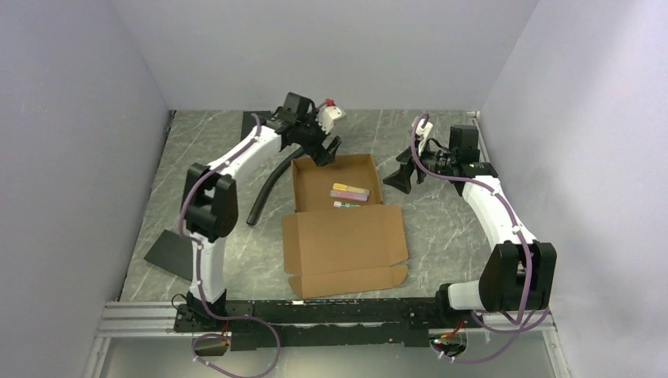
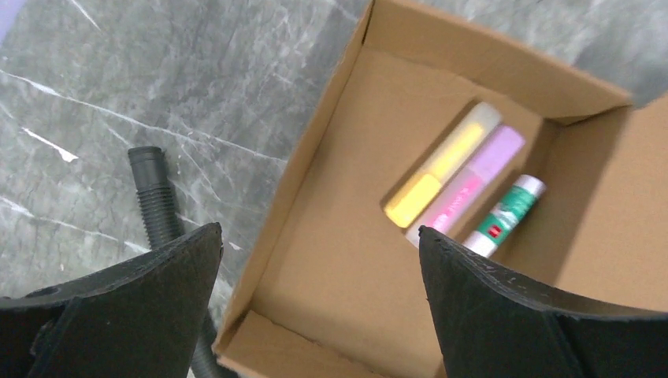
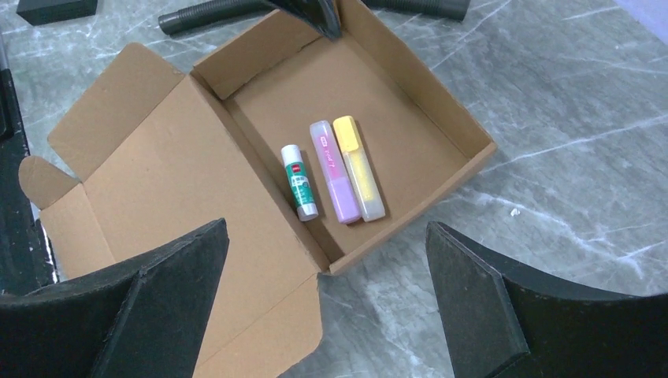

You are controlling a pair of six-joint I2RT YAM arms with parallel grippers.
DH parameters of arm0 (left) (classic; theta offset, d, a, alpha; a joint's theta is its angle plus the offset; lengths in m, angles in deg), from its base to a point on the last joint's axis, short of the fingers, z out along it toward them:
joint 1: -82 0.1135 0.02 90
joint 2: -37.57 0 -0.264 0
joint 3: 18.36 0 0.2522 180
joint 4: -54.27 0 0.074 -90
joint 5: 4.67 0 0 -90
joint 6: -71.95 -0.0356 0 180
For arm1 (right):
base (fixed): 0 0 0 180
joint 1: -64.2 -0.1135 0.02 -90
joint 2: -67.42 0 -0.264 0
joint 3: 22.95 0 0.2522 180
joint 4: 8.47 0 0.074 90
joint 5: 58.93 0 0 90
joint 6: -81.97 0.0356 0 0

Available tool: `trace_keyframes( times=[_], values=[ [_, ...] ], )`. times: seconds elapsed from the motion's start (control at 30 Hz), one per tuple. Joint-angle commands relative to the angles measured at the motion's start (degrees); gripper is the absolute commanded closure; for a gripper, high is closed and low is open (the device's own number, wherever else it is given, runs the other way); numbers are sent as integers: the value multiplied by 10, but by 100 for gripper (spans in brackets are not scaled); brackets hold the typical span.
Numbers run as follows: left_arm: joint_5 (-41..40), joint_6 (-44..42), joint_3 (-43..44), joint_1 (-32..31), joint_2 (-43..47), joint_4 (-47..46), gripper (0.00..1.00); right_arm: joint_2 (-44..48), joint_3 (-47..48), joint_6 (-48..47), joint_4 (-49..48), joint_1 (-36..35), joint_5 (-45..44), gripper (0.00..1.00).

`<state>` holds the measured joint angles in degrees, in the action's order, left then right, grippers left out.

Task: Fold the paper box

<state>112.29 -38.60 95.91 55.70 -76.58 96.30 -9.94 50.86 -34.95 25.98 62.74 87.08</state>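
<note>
The brown paper box (image 1: 335, 177) lies in the middle of the table, its tray formed and its lid (image 1: 346, 240) lying flat open toward the arms. Inside lie a yellow highlighter (image 3: 358, 165), a purple highlighter (image 3: 334, 169) and a green-and-white glue stick (image 3: 298, 183). My left gripper (image 1: 324, 153) is open and empty above the tray's far left corner (image 2: 260, 315). My right gripper (image 1: 400, 178) is open and empty, just right of the box's right wall (image 3: 410, 209).
A black corrugated hose (image 1: 269, 185) lies left of the box, seen also in the left wrist view (image 2: 157, 201). A flat black block (image 1: 169, 252) lies at the near left, another dark block (image 3: 55, 9) far back. White walls enclose the table.
</note>
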Motion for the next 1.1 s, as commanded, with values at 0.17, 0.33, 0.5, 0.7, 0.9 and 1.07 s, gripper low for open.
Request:
trace_keyframes(
  times=[0.17, 0.33, 0.5, 0.7, 0.9, 1.07],
  values=[
    [-106, -82, 155, -50, -150, 64, 7, -8, 29, -6, 10, 11, 2, 0],
    [-159, -110, 169, -68, -188, 39, 11, -28, 40, -15, 30, 11, 8, 0],
    [-158, -113, 199, -69, -216, 41, 29, -31, 37, -26, 32, 11, 3, 0],
    [-140, -118, 197, -69, -221, 48, 45, -38, 38, -31, 36, 11, 0, 0],
    [-138, -109, 191, -69, -217, 56, 94, -39, 38, -36, 40, 11, -3, 0],
    [-192, -65, 148, -69, -181, 15, 100, -39, 40, -41, 44, 11, -3, 0]
  ],
)
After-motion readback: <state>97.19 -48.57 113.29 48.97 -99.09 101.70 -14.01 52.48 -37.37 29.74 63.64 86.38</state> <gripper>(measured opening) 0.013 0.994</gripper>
